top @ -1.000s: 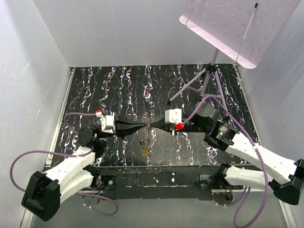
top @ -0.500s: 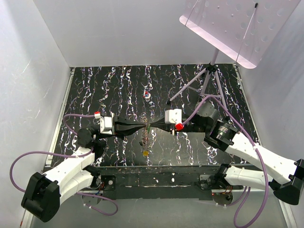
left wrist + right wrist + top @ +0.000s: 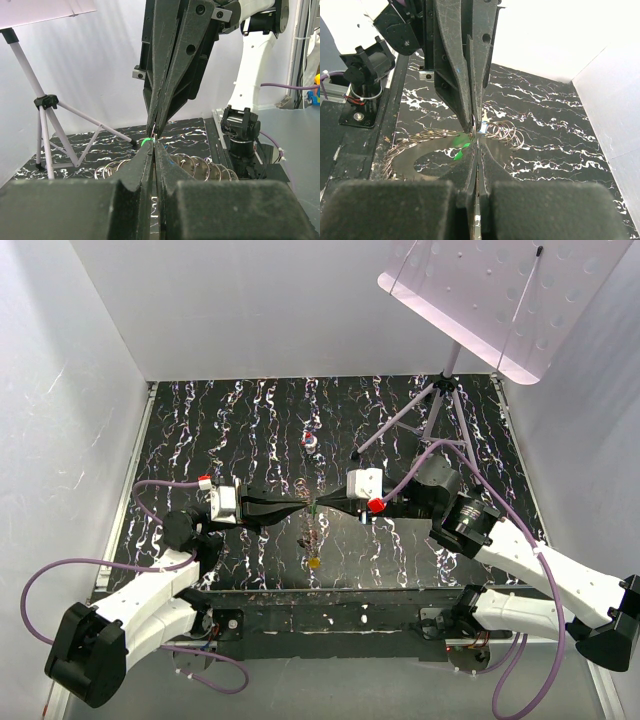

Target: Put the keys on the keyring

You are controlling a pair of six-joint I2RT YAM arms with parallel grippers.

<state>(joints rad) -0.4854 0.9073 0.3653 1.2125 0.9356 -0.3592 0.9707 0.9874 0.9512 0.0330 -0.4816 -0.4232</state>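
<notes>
My left gripper point(image 3: 305, 505) and right gripper point(image 3: 320, 505) meet tip to tip above the table's front middle, both shut. The grey keyring point(image 3: 310, 533) hangs below their tips with a yellow key point(image 3: 315, 562) dangling lowest. In the right wrist view the flat toothed keyring point(image 3: 415, 150) spreads left of my right gripper point(image 3: 478, 134), and the green key point(image 3: 461, 150) sits at its fingertip. In the left wrist view my left gripper point(image 3: 153, 143) pinches a thin wire loop of the keyring point(image 3: 192, 164), with the green key point(image 3: 145, 141) beside the tip. The red and blue keys are not clearly seen.
A red-white-blue blob point(image 3: 311, 441) lies on the black marbled mat behind the grippers. A tripod stand point(image 3: 437, 405) with a pale tilted board stands at the back right. White walls close in the left, back and right sides.
The left gripper's wrist has shifted slightly left. The hanging keyring and yellow key have swung a little to the right. The right arm has barely moved.
</notes>
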